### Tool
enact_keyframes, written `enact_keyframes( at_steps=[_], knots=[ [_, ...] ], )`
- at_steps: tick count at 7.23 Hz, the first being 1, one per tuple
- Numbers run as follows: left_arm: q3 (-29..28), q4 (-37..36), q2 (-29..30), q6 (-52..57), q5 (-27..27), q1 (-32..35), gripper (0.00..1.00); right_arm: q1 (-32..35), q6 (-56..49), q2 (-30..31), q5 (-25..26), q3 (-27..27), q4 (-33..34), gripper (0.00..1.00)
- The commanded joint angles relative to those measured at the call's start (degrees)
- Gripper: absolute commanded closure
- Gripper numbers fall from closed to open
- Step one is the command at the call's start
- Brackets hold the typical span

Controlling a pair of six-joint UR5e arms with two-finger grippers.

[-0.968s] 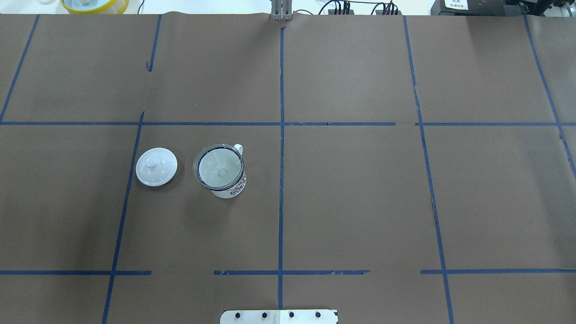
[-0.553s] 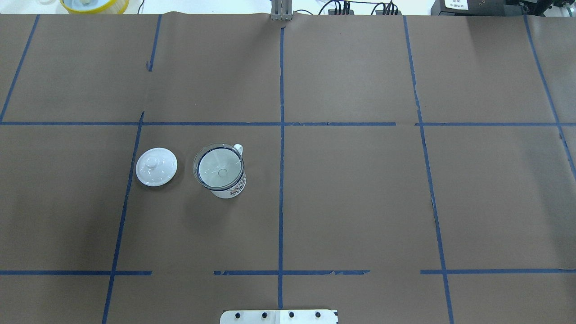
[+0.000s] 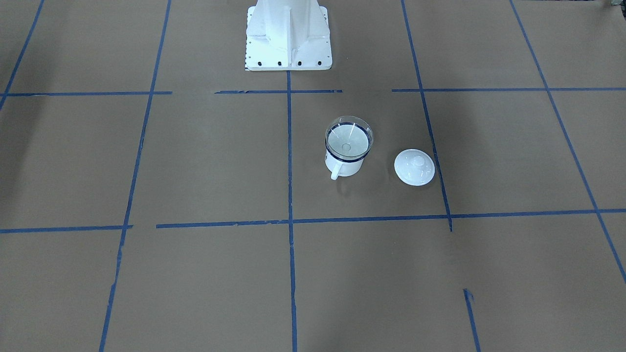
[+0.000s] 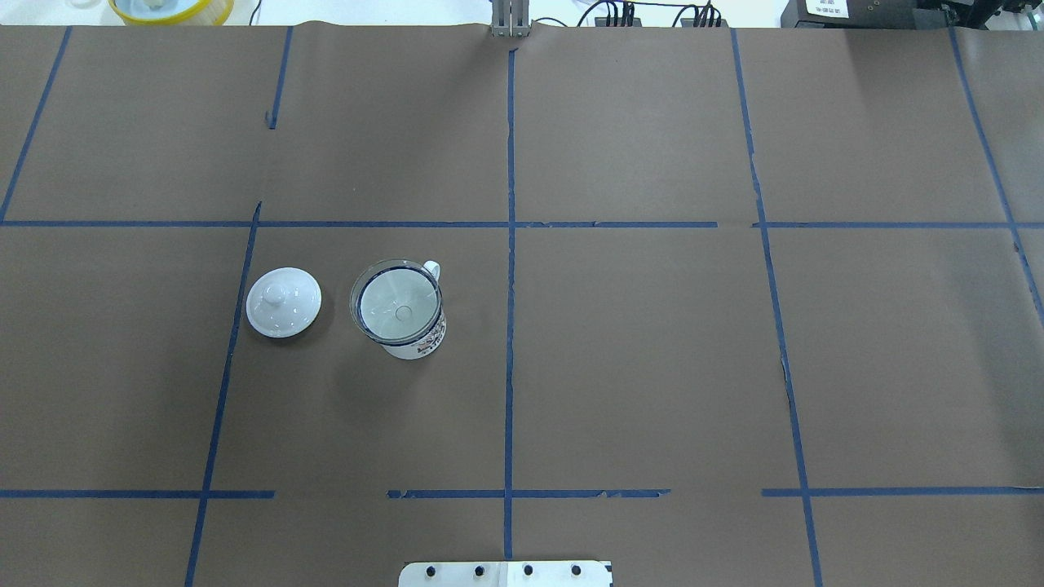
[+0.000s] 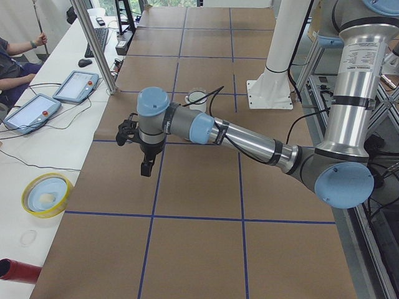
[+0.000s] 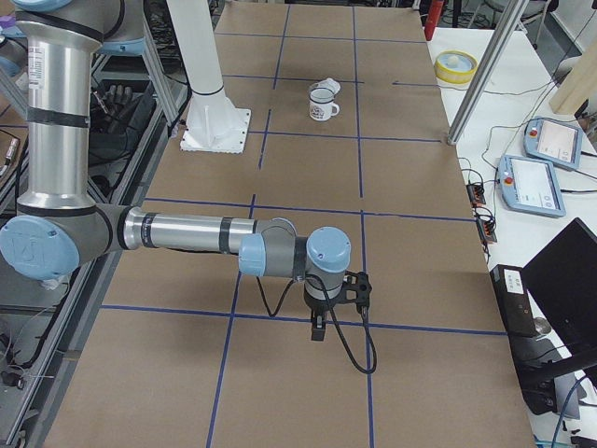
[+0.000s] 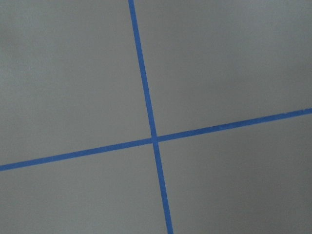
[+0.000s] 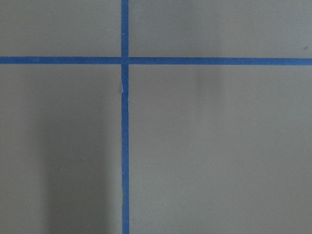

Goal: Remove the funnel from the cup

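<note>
Clear funnel (image 4: 396, 303) sits in cup (image 4: 422, 341), upright on surface (image 4: 652, 367), left half; white lid (image 4: 284, 302) near it (not touching). Left claw (image 5: 145, 168) and right claw (image 6: 318, 330) hang well apart from cup; spread or pressed together, cannot tell.

surface: the frame is filled by flat grey-brown paper (image 7: 234, 58) | tape: two blue tape lines (image 7: 154, 140) are seen crossing near centre | line A: laid from 12 to 6 o'clock, slightly slanted | line B: laid from 9 to 3 o'clock, higher at 3
</note>
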State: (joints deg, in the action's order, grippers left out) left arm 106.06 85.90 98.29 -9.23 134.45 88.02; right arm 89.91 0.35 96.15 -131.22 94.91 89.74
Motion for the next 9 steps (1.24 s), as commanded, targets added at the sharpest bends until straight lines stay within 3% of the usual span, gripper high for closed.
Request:
enact_keyframes(
  at_steps=[1,2,3,5,6,7,9],
  knots=[
    [9.48,-7.65,6.97,-11.28,-0.06,-7.39,0.00,0.00,0.00,0.00,0.00,0.01,0.00,0.00],
    [11.52,-7.68,10.31,-20.73,-0.76,-14.04,0.00,0.00,0.00,0.00,0.00,0.01,0.00,0.00],
    [12.24,-7.68,13.04,-27.35,-6.59,-19.24,0.00,0.00,0.00,0.00,0.00,0.01,0.00,0.00],
    [11.90,-7.77,19.11,-38.78,-10.85,-30.14,0.00,0.00,0.00,0.00,0.00,0.01,0.00,0.00],
    [11.81,-7.77,20.87,-42.50,-16.27,-35.85,0.00,0.00,0.00,0.00,0.00,0.01,0.00,0.00],
    [11.54,-7.85,22.02,-42.80,-19.02,-38.34,0.00,0.00,0.00,0.00,0.00,0.01,0.00,0.00],
    [9.54,-7.68,24.30,-47.50,-19.66,-43.01,0.00,0.00,0.00,0.00,0.00,0.01,0.00,0.00]
  ],
)
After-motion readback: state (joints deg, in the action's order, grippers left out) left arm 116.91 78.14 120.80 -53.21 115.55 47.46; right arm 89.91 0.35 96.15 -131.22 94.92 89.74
